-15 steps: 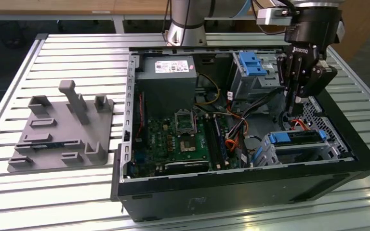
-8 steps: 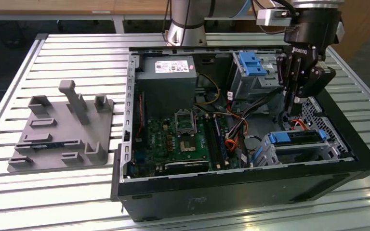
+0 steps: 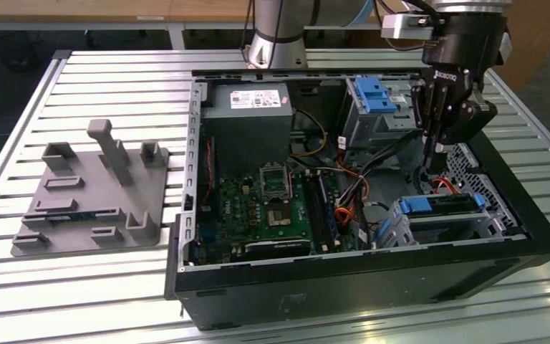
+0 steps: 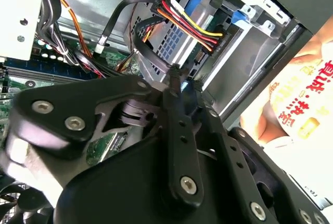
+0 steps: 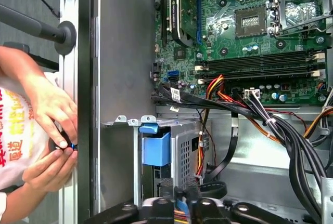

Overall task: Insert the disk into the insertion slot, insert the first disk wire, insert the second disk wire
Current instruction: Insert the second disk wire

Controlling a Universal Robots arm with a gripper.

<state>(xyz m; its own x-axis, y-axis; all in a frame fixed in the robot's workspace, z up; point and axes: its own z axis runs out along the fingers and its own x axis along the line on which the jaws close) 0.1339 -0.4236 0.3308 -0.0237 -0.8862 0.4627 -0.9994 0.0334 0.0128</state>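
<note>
Snagging is the main hazard here. The hand [image 3: 435,163] hangs inside the case [image 3: 351,276] among loose cabling. In the second wrist view a black cable [image 4: 115,16] arcs near its tips, and the bundle [image 4: 190,24] of orange, yellow and black wires hangs just beyond them. A sideways move could catch either one and drag it, or pull at a plug.

The red wire [image 3: 444,184] is a second risk. It is thin and flat, so an off-line push would more likely buckle it or skew its plug than seat it. The sheet-metal edges of the slot [image 3: 471,229] and the tall cage [image 3: 375,118] stand near, so a tilted hand could knock them. (A person's hands [image 5: 52,107] are busy just outside the case wall, apart from the hand.)

The fingers [image 4: 177,109] look partly open, narrow and pointing down. I cannot tell whether they pinch anything, because the tips are lost among the cables.

The disk [image 3: 418,206] sits in the slot, at the case's corner on the exterior view's right, and looks fully home. It lies below the hand and apart from it. The red wire runs between the two, just beside the tips, and I cannot tell whether it touches them. The case stands on the slatted surface [image 3: 112,86].
</note>
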